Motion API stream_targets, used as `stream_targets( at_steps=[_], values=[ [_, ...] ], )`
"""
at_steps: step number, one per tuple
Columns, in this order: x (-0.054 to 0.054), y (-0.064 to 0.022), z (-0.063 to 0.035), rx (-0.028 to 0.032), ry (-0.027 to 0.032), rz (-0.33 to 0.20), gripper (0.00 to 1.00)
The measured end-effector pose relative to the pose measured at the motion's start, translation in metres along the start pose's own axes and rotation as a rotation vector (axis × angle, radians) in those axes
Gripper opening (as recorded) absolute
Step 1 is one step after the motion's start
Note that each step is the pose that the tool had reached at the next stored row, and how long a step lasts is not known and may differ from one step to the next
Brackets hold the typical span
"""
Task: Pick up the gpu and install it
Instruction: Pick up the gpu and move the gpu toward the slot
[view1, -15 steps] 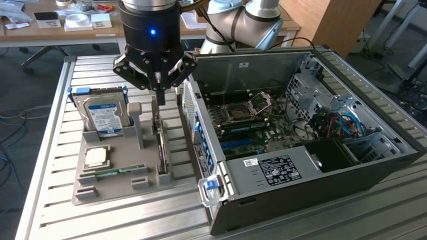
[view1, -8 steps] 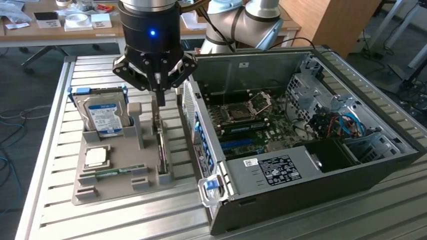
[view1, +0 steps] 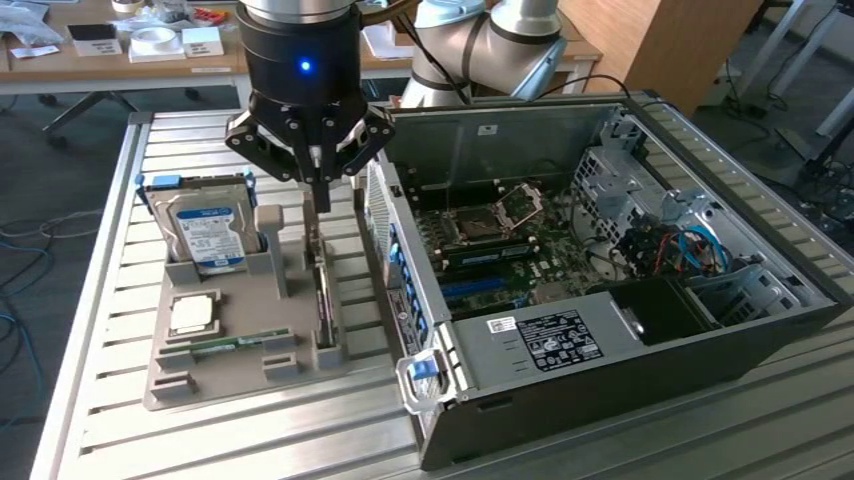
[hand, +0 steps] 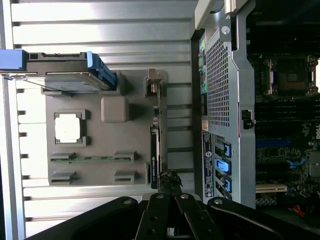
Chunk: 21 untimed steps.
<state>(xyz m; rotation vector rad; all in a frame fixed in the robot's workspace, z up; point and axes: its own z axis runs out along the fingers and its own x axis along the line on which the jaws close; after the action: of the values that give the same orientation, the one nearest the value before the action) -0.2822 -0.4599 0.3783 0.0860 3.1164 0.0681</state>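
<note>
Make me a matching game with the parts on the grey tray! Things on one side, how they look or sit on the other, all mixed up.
Things:
1 gpu
2 hard drive
3 RAM stick
4 processor chip

Clues:
A green, lying flat
B silver square, lying flat
C dark, standing on edge right below the gripper
D standing upright, blue-white label

Pairs: 1-C, 2-D, 3-A, 4-B

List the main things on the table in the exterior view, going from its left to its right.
Hard drive → graphics card → open computer case.
</note>
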Motion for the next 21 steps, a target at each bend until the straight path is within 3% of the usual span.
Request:
stream_targets(
  at_steps=[4, 6, 8, 12, 16, 21],
  values=[
    [0.0000, 0.0000, 0.0000, 0.0000, 0.0000, 0.000, 0.11],
    [0.0000, 0.0000, 0.0000, 0.0000, 0.0000, 0.000, 0.17],
    [0.0000, 0.0000, 0.0000, 0.0000, 0.0000, 0.000, 0.17],
    [0.0000, 0.0000, 0.0000, 0.0000, 0.0000, 0.000, 0.36],
    [0.0000, -0.0001, 0.0006, -0.0001, 0.0000, 0.000, 0.36],
    [0.0005, -0.0004, 0.0088, 0.0003, 0.0000, 0.000, 0.36]
  ],
)
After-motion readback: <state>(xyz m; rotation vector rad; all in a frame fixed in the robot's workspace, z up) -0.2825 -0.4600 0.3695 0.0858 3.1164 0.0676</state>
